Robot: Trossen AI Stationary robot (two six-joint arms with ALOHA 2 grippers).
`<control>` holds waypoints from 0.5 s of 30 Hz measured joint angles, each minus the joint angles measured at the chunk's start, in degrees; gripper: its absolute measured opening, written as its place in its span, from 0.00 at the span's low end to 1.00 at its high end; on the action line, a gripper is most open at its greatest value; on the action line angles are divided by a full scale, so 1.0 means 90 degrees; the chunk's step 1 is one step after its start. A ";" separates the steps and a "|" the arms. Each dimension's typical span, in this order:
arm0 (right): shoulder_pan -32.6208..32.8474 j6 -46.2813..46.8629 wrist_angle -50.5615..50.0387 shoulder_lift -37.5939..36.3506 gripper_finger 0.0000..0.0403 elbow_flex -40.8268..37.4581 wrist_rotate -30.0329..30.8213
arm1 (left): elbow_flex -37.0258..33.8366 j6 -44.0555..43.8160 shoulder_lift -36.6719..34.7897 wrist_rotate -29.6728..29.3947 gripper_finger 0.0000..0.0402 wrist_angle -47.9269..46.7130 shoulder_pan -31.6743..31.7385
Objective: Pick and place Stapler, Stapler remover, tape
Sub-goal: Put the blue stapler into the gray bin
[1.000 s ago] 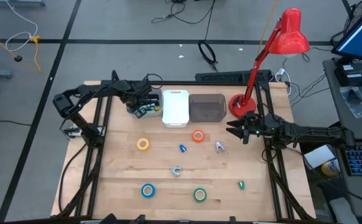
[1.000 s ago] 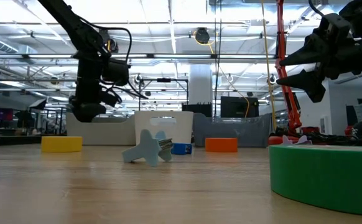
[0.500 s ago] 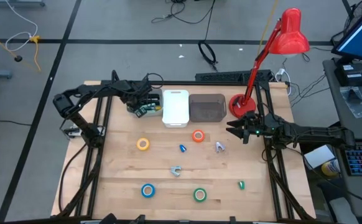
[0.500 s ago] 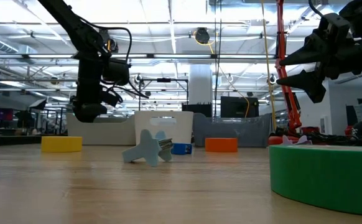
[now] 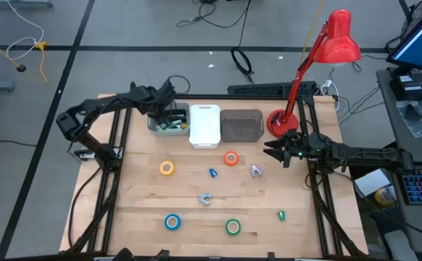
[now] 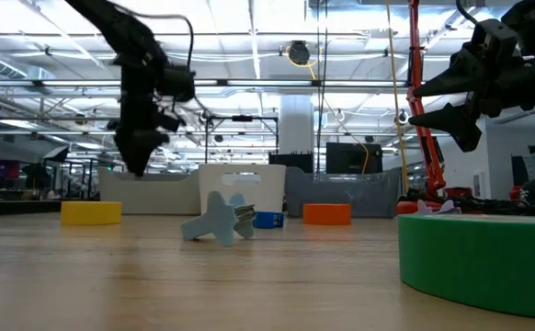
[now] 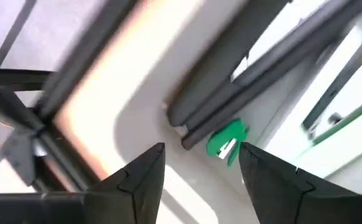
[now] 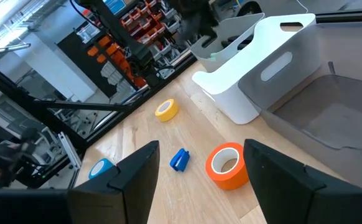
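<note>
My left gripper (image 5: 162, 107) (image 6: 139, 164) hangs open above the pale leftmost bin (image 5: 155, 125). In the left wrist view its fingers (image 7: 199, 180) frame the bin's floor, where the long black stapler (image 7: 231, 81) lies beside a green staple remover (image 7: 226, 142). On the table lie the yellow tape (image 5: 167, 168), the orange tape (image 5: 230, 159), the blue tape (image 5: 172, 222) and the green tape (image 5: 232, 227). Staple removers also lie loose: blue (image 5: 212, 172), grey (image 5: 256, 171), grey-blue (image 5: 205, 199), green (image 5: 281, 214). My right gripper (image 5: 270, 151) (image 8: 196, 186) waits open above the table's right side.
A white bin (image 5: 204, 125) and a dark grey bin (image 5: 241, 125) stand in a row with the pale one along the far edge. A red desk lamp (image 5: 278, 122) stands at the far right corner. The wood between the rolls is bare but for staple removers.
My left gripper has risen from the pale bin, tipping as it went. The stapler and the green staple remover now show uncovered in that bin. The right arm has kept still.
</note>
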 joint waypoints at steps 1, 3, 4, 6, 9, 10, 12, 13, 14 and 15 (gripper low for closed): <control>-0.0002 0.0000 0.0000 0.0002 0.57 0.0000 0.0000 | 0.0176 -0.0179 -0.0064 -0.0001 0.52 -0.0092 -0.0017; 0.0000 -0.0002 0.0000 0.0000 0.57 0.0000 0.0000 | 0.0501 -0.0616 -0.0187 0.0044 0.51 -0.0255 -0.0081; -0.0002 -0.0001 0.0000 0.0000 0.57 0.0000 0.0000 | 0.0658 -0.0826 -0.0252 0.0144 0.51 -0.0304 -0.0133; -0.0002 -0.0002 0.0000 0.0001 0.57 0.0000 -0.0001 | 0.0998 -0.1183 -0.0373 0.0465 0.49 -0.0294 -0.0331; 0.0000 0.0000 0.0000 0.0002 0.57 0.0000 -0.0002 | 0.1374 -0.1464 -0.0499 0.1084 0.48 -0.0170 -0.0774; -0.0002 -0.0001 0.0000 0.0000 0.57 0.0000 -0.0002 | 0.1459 -0.1525 -0.0515 0.1214 0.47 -0.0094 -0.0979; -0.0002 -0.0001 0.0000 0.0001 0.57 0.0000 -0.0002 | 0.1599 -0.1729 -0.0521 0.1447 0.46 0.0240 -0.1436; -0.0002 -0.0002 0.0000 0.0000 0.57 0.0000 -0.0002 | 0.1624 -0.1813 -0.0519 0.1522 0.46 0.0428 -0.1686; -0.0001 -0.0001 0.0000 0.0000 0.57 0.0000 -0.0002 | 0.1632 -0.1848 -0.0518 0.1578 0.45 0.0580 -0.1934; 0.0000 -0.0001 0.0000 0.0002 0.57 0.0000 -0.0002 | 0.1632 -0.1854 -0.0516 0.1605 0.45 0.0717 -0.2202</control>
